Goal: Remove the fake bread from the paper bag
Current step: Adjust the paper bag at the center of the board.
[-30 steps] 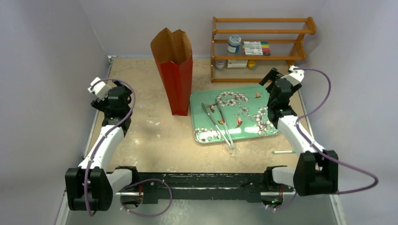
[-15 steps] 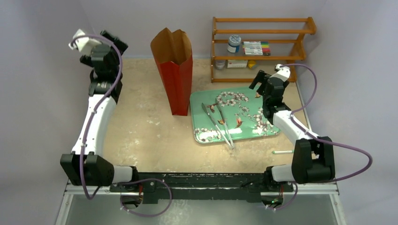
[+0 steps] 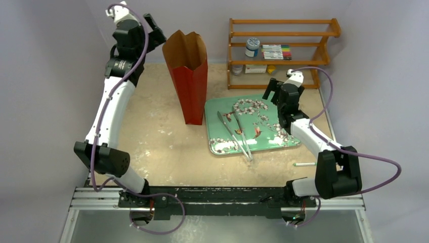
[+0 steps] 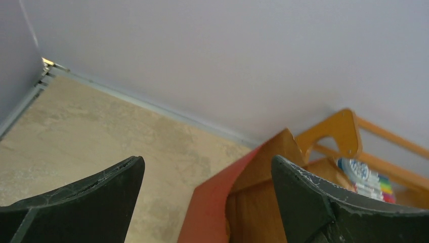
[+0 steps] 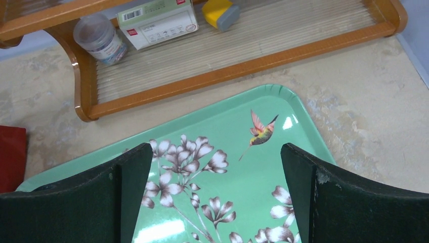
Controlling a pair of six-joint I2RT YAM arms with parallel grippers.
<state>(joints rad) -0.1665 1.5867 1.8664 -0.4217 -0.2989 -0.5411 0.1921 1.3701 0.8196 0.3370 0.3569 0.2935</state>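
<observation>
Two pincers stand open and empty, the left pincer (image 4: 206,164) beside the mouth of the upright paper bag (image 3: 189,86), the right pincer (image 5: 216,152) over the green tray (image 5: 238,109); the fake bread, unseen, presumably lies inside, and an off-centre plunge could topple the bag.

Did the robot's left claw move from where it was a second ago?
Yes. The left gripper rose and swung back and rightward toward the red paper bag; it now sits beside the bag's open top.
</observation>
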